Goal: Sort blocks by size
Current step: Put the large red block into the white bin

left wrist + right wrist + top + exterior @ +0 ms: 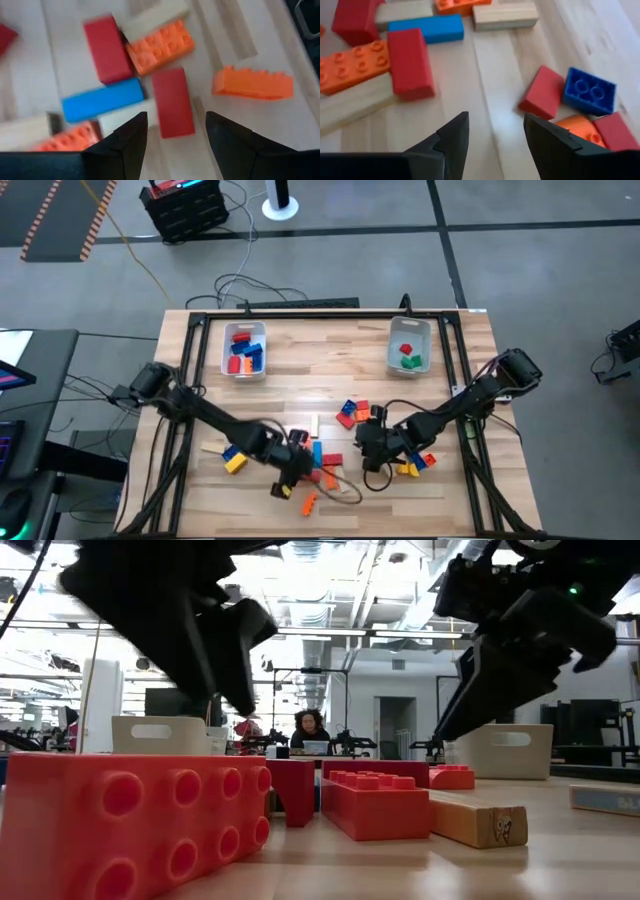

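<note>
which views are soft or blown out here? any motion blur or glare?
Left wrist view: motion-smeared, the blue block and red block have soft edges. Right wrist view: sharper, studs on the blue brick readable. Low view: near red brick oversized and soft, ceiling lights blown out, arms in silhouette. High view: mild glare on the table centre, left gripper smeared.

Two bins (pixel 244 350) (pixel 409 346) — perhaps twenty-odd blocks (pixel 325 460) — two arms (pixel 210 415) (pixel 460 405).

2 bins (pixel 244 350) sit at the table's (pixel 330 355) far side; loose blocks (pixel 318 460) lie scattered near its front.
</note>
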Robot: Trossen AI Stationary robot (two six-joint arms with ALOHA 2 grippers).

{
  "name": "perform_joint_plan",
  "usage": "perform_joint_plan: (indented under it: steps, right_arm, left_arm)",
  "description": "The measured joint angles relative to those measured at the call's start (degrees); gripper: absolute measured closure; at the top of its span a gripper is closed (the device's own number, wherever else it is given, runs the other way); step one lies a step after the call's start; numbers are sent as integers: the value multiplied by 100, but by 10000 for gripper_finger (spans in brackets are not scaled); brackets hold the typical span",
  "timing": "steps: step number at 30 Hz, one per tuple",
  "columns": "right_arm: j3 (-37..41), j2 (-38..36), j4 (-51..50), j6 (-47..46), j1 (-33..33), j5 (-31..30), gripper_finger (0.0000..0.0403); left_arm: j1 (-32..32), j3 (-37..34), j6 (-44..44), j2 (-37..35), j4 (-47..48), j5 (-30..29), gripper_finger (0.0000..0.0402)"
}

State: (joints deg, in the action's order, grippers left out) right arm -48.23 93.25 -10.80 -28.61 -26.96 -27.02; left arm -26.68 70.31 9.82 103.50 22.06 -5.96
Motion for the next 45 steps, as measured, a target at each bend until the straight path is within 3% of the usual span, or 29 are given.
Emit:
perform_joint_plan:
  steps: [11,32,40,45]
  right_arm:
    - [-4,2,185,1,11,-156,189]
    - [-4,4,239,208,87,-156,189]
    - [-4,4,246,216,87,-156,189]
    - [-7,4,228,226,85,-156,188]
  left_arm:
    - [-365,11,877,414,-307,-933,205]
    - [-321,-121,1106,554,-165,-821,206]
    - [-315,-107,902,783,-418,-764,263]
    - [-275,-104,776,801,-522,-786,270]
